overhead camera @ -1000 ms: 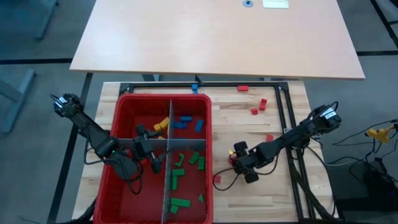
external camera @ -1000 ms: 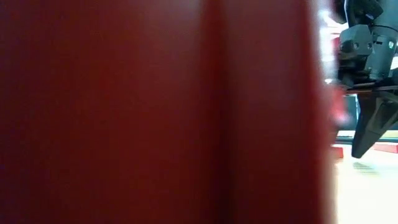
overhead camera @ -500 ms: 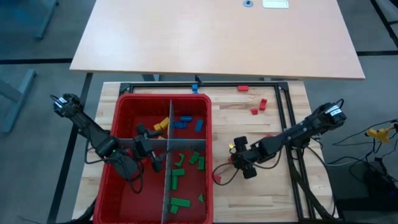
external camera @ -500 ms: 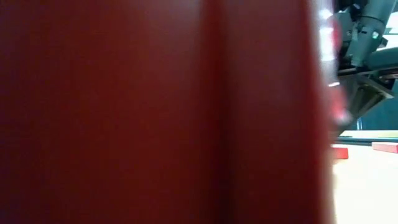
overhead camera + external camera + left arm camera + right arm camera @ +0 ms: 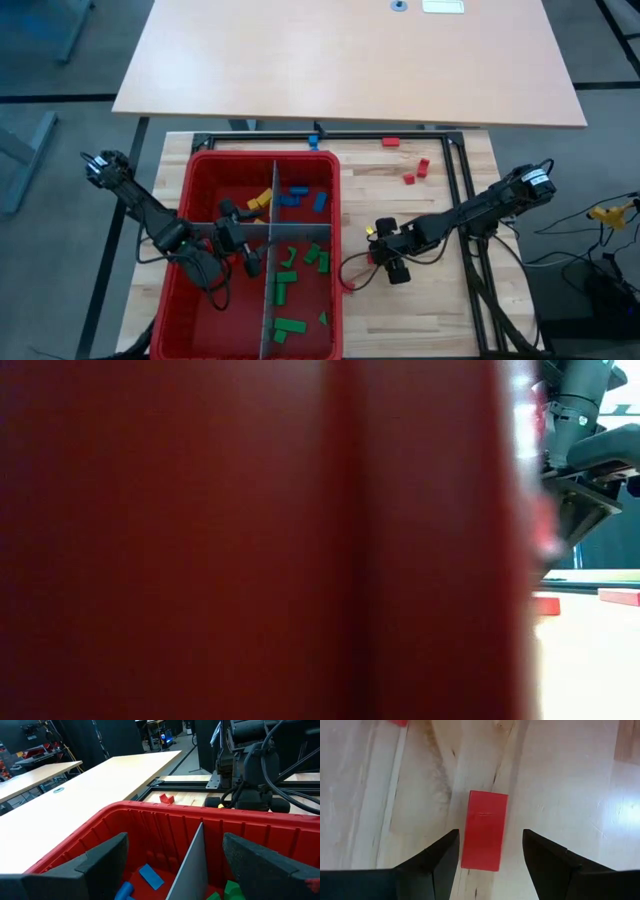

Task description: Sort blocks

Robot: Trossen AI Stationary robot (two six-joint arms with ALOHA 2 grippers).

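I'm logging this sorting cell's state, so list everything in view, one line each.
Red bin: one, red, left half of the wooden table.
Grey dividers: crossing, split the bin into four.
Yellow blocks: about two, far-left compartment.
Blue blocks: a few, far-right compartment; one more beyond the bin.
Green blocks: several, near-right compartment.
Red blocks: three loose, far right of the table; another under the right tool.
Beige table: one, beyond.
Left tool: open, over the bin.
Right tool: open, straddling that red block.
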